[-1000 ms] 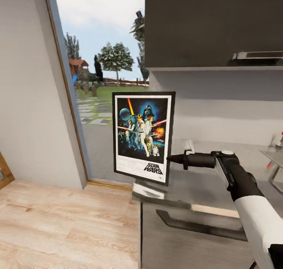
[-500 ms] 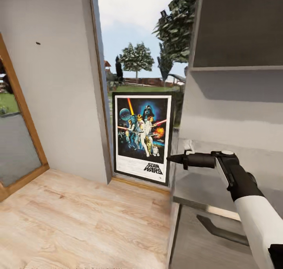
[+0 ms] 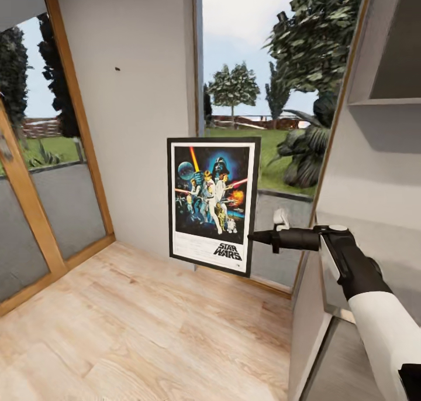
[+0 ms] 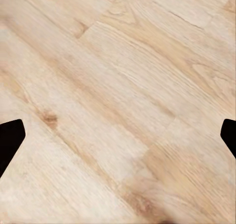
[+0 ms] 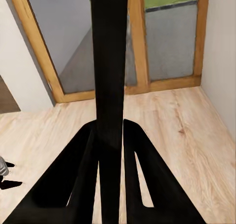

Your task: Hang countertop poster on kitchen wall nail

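The poster (image 3: 213, 205), a framed Star Wars picture, hangs upright in the air in front of me. My right gripper (image 3: 252, 237) is shut on its right edge, near the lower corner. In the right wrist view the poster (image 5: 109, 62) runs edge-on as a black strip, pinched by the right gripper (image 5: 110, 135). One wall nail (image 3: 117, 69) shows as a dark dot high on the pale wall panel, up and left of the poster. My left gripper (image 4: 119, 135) is open over bare wooden floor. The kitchen countertop is partly in view at the right.
Wood-framed glass doors (image 3: 35, 202) stand at the left and a tall window (image 3: 257, 96) behind the poster. A grey cabinet side (image 3: 307, 331) and an upper cabinet (image 3: 397, 50) close off the right. Light wooden floor (image 3: 146, 331) spreads below.
The view has swung left, away from the counter. The wall panel with the nail and the glass doors have come further in. Poster and right arm keep their place in the picture.
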### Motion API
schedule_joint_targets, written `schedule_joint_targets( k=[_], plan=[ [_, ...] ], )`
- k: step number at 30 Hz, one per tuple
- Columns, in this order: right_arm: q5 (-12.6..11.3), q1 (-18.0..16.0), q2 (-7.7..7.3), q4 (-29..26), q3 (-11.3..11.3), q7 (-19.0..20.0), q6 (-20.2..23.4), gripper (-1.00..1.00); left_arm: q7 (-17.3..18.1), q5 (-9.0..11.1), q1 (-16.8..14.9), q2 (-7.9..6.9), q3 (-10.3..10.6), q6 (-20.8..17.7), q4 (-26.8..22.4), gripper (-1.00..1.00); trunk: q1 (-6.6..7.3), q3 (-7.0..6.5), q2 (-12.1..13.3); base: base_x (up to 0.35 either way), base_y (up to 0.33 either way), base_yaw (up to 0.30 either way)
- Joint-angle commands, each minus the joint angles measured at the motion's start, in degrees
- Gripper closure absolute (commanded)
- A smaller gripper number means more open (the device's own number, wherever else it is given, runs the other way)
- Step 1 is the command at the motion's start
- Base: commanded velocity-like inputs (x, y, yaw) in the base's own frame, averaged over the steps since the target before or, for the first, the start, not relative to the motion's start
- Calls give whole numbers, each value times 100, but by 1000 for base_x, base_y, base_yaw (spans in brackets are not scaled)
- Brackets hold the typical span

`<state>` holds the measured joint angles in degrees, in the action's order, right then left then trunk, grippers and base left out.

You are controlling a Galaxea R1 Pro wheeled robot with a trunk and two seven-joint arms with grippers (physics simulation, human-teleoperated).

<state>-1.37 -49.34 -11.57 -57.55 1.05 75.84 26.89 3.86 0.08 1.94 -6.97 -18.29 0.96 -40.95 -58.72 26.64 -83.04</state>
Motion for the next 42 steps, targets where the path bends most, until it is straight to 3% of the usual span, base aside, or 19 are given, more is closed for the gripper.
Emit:
schedule_joint_targets(
  k=[1,12,15,16,22,23,25,42],
  plan=[
    [-21,-5,-4,4,9,19,71,100,38,1,-1,2,-16,10,-1,-100,0,5,-3,0,292,284],
    [-29,25,79,56,10,18,55,100,42,1,-1,2,-16,9,-1,-100,0,5,-3,0,256,171],
    [-32,293,76,108,2,41,32,100,44,2,-1,7,-5,10,-8,-100,0,5,-3,0,13,3],
    [-48,642,77,77,8,48,18,100,38,6,-1,20,55,4,-14,-100,0,5,-3,0,2,0],
    [-55,926,76,83,4,50,5,100,36,8,-1,27,74,8,-18,-100,131,-95,237,0,0,0],
    [-56,1125,71,71,2,60,-205,100,36,5,-1,28,72,20,-15,-100,153,-106,277,0,0,0],
    [-56,1198,69,60,-1,63,-384,100,36,6,-1,29,72,25,-14,-100,197,-125,357,0,0,0],
    [-57,1286,54,80,-6,158,-515,100,26,1,-1,29,72,28,-10,-100,571,-287,1039,0,0,0]
  ],
)
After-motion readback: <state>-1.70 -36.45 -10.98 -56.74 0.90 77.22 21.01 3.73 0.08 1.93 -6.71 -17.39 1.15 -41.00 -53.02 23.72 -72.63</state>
